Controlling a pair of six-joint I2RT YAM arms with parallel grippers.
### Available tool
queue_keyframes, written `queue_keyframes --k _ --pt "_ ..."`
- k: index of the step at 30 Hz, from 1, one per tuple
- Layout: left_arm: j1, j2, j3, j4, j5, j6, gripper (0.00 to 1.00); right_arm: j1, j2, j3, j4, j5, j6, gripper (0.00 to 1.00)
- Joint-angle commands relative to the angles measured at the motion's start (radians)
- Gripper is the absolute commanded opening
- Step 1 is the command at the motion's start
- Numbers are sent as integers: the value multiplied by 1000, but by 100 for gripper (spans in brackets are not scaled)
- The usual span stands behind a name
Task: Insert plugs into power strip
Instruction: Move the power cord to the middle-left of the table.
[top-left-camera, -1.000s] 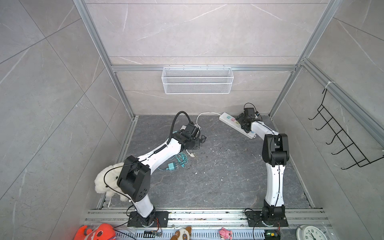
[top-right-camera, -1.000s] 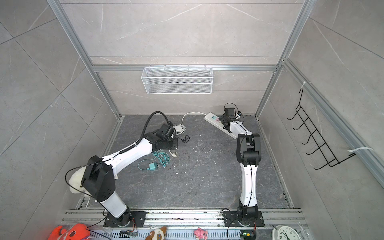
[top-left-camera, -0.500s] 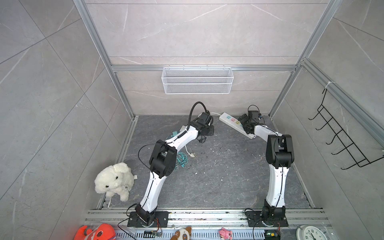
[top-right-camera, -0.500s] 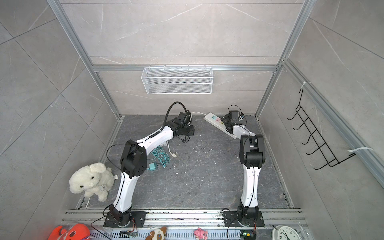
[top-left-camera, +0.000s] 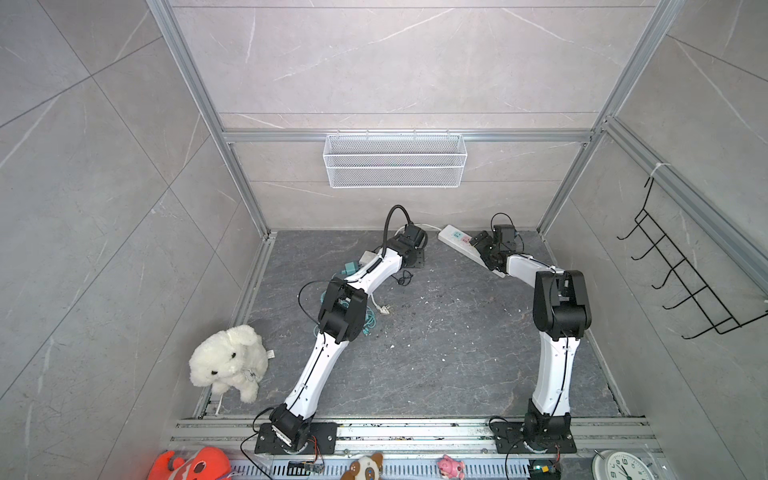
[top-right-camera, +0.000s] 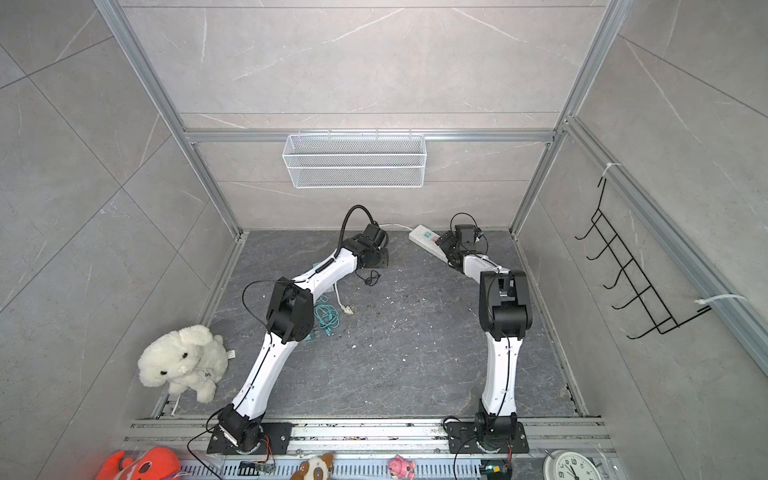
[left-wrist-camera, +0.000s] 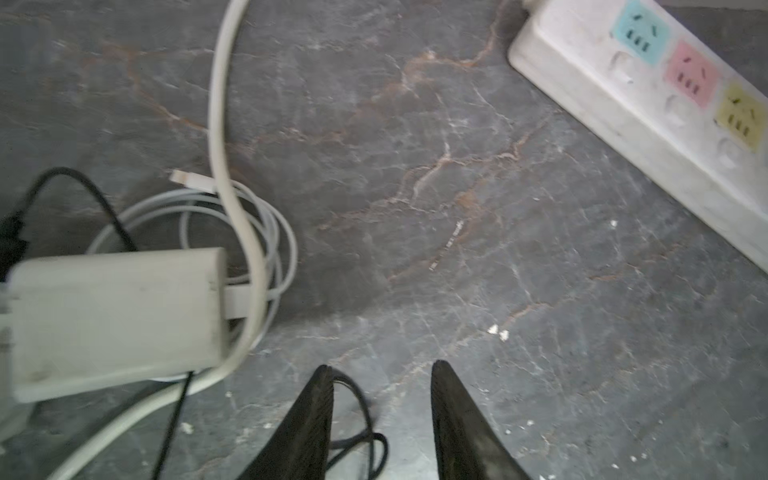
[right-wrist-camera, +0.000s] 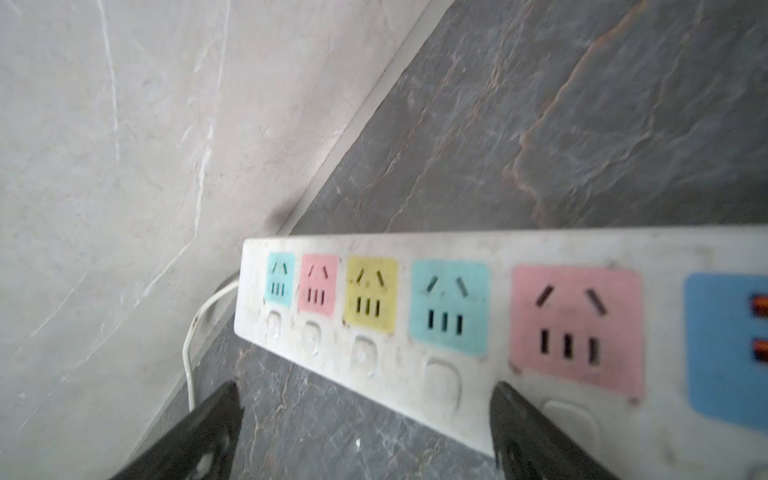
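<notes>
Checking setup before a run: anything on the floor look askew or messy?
Yes. The power strip lies diagonal to the back wall, a thick cord loops over a white charger, and white crumbs litter the floor.

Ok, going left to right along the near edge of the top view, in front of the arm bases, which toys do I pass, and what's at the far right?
In order: orange plush toy, brown-and-white toy, pink toy, white clock.
</notes>
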Motion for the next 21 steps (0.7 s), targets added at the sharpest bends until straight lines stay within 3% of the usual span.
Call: queue_keyframes --k 1,7,14,17,21 --pt "38 -4 26 -3 -46 12 44 28 55 -102 -240 -57 -6 94" --pt "52 53 101 -46 -65 59 44 41 0 -149 -222 -38 -29 93" --pt "52 62 81 -27 -42 67 38 46 -48 -197 -197 -32 -40 93" --pt "45 23 13 -5 -60 70 37 47 -67 -209 -195 -36 -51 93" --pt "27 -115 -184 91 -101 76 38 46 -82 -227 -186 -44 -62 93"
